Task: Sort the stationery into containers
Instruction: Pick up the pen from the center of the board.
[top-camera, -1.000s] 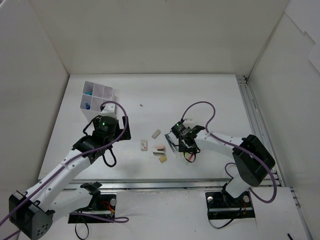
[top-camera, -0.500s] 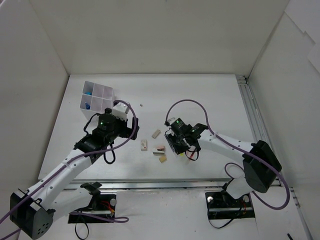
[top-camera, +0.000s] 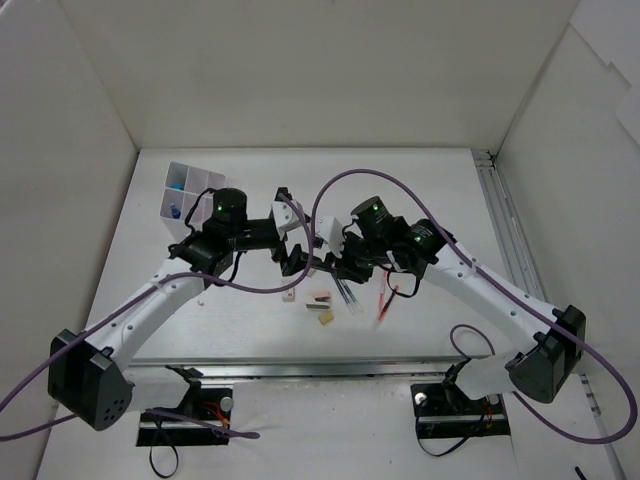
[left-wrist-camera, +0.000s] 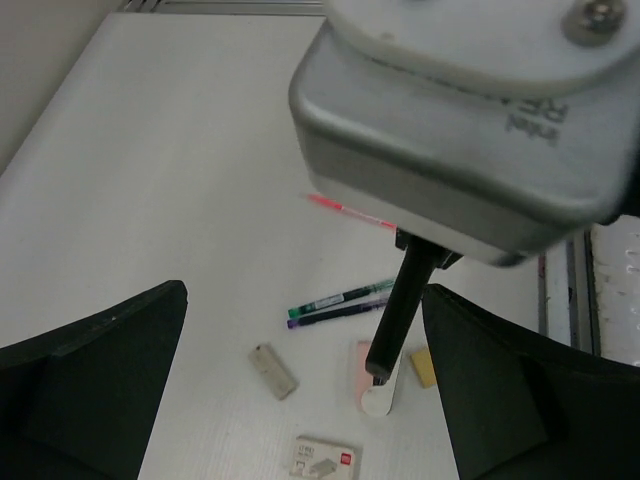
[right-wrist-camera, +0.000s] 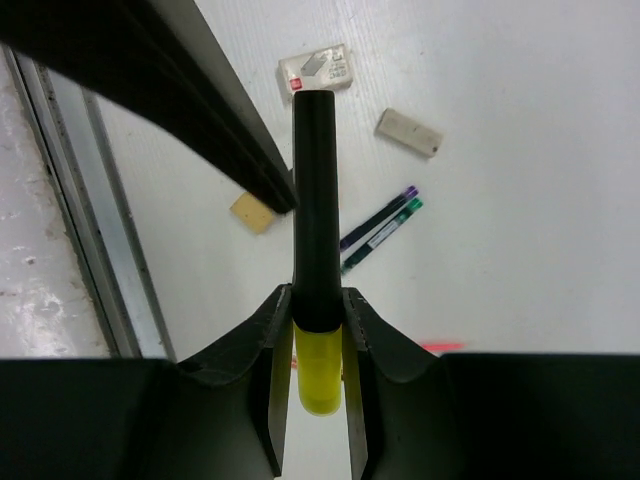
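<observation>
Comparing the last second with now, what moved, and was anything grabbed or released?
The left gripper, jaws open, swung right from beside the white grid box to the middle of the table. The right gripper, shut on a black-capped yellow highlighter, rose and shifted left to meet it. No visible grab or release. The erasers, pens and box stayed put.

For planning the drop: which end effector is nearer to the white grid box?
Left. The left end effector is right of the box; the right end effector, gripping a highlighter, lies farther right.
</observation>
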